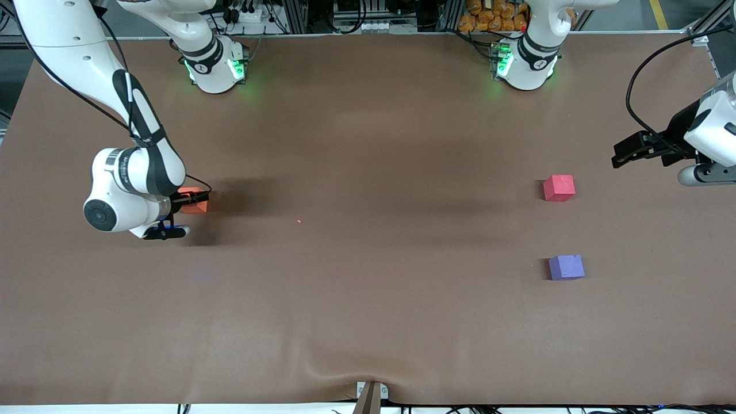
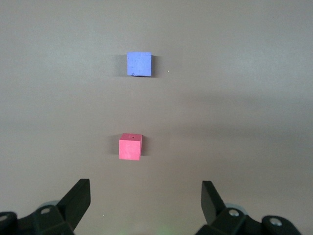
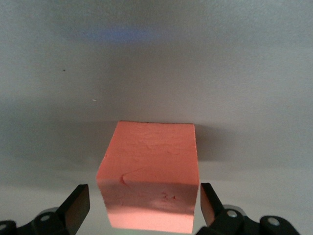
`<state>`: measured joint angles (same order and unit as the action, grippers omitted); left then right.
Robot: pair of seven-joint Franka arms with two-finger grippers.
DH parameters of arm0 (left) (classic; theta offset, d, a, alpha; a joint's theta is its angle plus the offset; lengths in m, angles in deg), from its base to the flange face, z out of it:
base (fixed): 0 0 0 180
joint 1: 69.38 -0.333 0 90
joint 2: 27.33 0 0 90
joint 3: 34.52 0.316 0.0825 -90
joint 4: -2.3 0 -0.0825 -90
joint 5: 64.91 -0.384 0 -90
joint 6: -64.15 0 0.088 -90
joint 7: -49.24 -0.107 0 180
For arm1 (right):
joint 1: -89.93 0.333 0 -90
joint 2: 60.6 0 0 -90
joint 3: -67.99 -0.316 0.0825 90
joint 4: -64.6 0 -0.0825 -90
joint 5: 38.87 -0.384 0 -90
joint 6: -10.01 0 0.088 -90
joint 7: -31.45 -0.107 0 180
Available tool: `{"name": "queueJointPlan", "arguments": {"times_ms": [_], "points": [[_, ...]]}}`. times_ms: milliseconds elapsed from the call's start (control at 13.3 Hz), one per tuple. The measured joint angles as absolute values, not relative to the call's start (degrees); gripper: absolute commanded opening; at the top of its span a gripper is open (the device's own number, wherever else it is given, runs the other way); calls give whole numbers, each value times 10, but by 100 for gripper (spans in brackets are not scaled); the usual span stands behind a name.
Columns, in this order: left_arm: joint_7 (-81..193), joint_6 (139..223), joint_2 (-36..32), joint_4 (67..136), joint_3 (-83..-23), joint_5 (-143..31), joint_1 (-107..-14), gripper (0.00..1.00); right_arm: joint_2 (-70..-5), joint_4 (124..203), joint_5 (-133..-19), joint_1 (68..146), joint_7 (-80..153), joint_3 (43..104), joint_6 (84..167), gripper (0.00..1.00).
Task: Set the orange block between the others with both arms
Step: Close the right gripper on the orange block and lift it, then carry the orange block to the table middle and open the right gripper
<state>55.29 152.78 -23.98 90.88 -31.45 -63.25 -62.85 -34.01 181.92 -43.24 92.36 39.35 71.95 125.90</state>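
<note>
Right gripper (image 3: 142, 208) sits low at the orange block (image 3: 151, 171), jaws spread wide with a finger on either side and a gap to each face, so nothing is held yet. That block lies on the table (image 1: 368, 322) toward the right arm's end, well apart from the pinkish-red cube (image 1: 559, 188) and purple cube (image 1: 566, 267). I judge this the pickup step; next I close squarely. Left gripper (image 2: 144, 203) waits, jaws wide and empty, over the table near the red cube.

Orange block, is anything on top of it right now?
Nothing rests on the orange block; its top face is bare. The open right gripper straddles it, fingers apart from its sides. In the front view the gripper hides part of it.
</note>
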Motion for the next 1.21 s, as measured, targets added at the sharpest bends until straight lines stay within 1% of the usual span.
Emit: {"name": "queueJointPlan", "arguments": {"times_ms": [75, 151, 452, 603, 754, 980, 1206], "points": [[553, 1528, -239, 909, -315, -632, -628, 100, -339, 1821, -432, 923, 394, 720, 1264, 33], [553, 1528, -238, 909, -314, -632, -628, 100, -339, 1822, -432, 923, 394, 721, 1265, 0], [553, 1528, -238, 909, -314, -632, -629, 100, -339, 1817, -433, 923, 394, 721, 1273, 0], [553, 1528, -238, 909, -314, -632, -629, 100, -340, 1787, -435, 926, 395, 711, 1279, 0], [553, 1529, -238, 909, -314, -632, -629, 100, -342, 1737, -445, 939, 394, 687, 1279, 0], [553, 1529, -237, 909, -314, -632, -629, 100, -339, 1671, -513, 991, 362, 671, 1276, 0], [553, 1529, -236, 909, -314, -632, -630, 100, -317, 1624, -562, 1061, 258, 668, 1275, 0]]}}
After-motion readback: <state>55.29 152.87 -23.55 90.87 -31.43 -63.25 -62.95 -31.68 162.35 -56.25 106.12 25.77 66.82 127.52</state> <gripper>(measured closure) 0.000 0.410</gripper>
